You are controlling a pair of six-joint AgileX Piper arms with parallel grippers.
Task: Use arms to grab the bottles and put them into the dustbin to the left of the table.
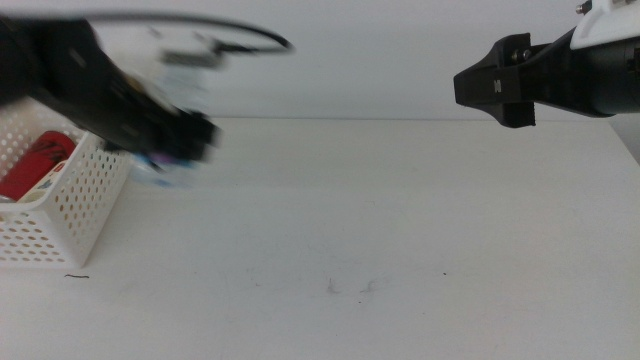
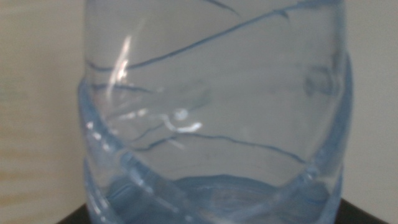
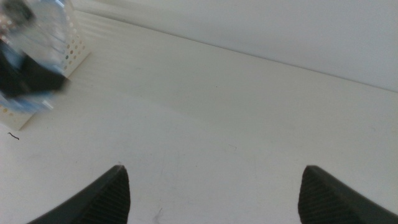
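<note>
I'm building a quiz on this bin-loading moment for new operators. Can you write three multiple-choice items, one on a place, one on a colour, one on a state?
1. Where does the dustbin stand in the middle view?
A. at the table's left edge
B. at the table's right edge
C. in the middle of the table

2. What colour is the can lying in the dustbin?
A. green
B. red
C. black

3. How do the right gripper's jaws stand?
A. shut on a can
B. shut on a bottle
C. open, holding nothing

Answers:
1 A, the white perforated basket sits at the left of the table.
2 B, red shows above the basket's rim.
3 C, the right wrist view shows both jaws wide apart over bare tabletop; the left gripper, blurred beside the bin, carries the clear water bottle.
</note>
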